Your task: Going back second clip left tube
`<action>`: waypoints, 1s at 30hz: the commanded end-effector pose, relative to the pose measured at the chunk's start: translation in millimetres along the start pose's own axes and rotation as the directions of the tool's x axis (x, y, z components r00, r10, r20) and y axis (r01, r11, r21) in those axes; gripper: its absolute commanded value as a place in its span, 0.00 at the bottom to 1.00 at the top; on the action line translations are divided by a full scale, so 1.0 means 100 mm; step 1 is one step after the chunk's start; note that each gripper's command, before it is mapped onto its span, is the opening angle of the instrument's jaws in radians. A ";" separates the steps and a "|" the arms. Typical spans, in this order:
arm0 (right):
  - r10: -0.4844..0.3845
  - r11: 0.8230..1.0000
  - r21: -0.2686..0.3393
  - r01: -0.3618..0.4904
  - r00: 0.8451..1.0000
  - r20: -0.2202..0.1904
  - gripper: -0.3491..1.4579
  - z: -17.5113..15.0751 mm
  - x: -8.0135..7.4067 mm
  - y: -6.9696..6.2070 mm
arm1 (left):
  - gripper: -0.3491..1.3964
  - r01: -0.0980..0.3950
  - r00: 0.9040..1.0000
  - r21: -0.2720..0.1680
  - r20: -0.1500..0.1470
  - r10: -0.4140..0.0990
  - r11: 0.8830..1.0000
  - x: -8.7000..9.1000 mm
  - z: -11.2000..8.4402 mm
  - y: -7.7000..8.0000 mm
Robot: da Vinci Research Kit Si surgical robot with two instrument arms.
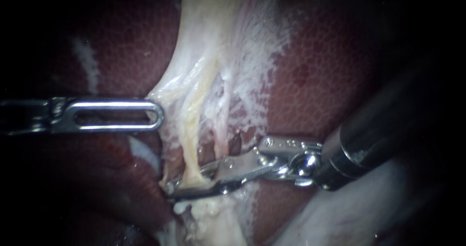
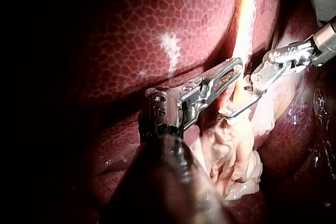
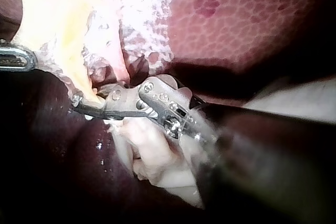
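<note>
The end effector on my right instrument (image 1: 170, 189) has its jaws apart, straddling the yellowish left tube (image 1: 191, 134) low down near the liver (image 1: 330, 81), so I'd just slide it straight back along its shaft, no twisting, so neither jaw snags that tube.

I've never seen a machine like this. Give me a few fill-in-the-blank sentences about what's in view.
1. The right instrument has its open jaws on either side of a yellowish ___.
2. The dark red, mottled organ behind everything is the ___.
3. In the endoscope view, the left instrument comes in from the ___.
Missing words: tube; liver; left.
</note>
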 end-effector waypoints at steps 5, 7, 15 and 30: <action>-0.001 1.000 0.001 0.001 1.000 0.000 0.00 0.000 0.000 0.000 | 0.00 0.000 1.000 0.000 0.000 0.000 1.000 0.000 0.000 0.000; -0.001 1.000 0.001 0.001 1.000 0.000 0.00 0.000 0.000 -0.001 | 0.00 0.000 1.000 0.000 0.000 0.000 1.000 0.000 0.000 0.000; -0.018 1.000 0.001 0.018 1.000 0.001 0.19 0.000 0.000 -0.001 | 0.00 0.000 1.000 0.000 0.000 0.000 1.000 0.000 0.000 0.000; -0.256 0.967 -0.005 0.256 0.967 -0.001 0.49 0.004 0.005 -0.001 | 0.00 -0.001 1.000 -0.001 0.000 0.001 1.000 0.001 0.000 0.000</action>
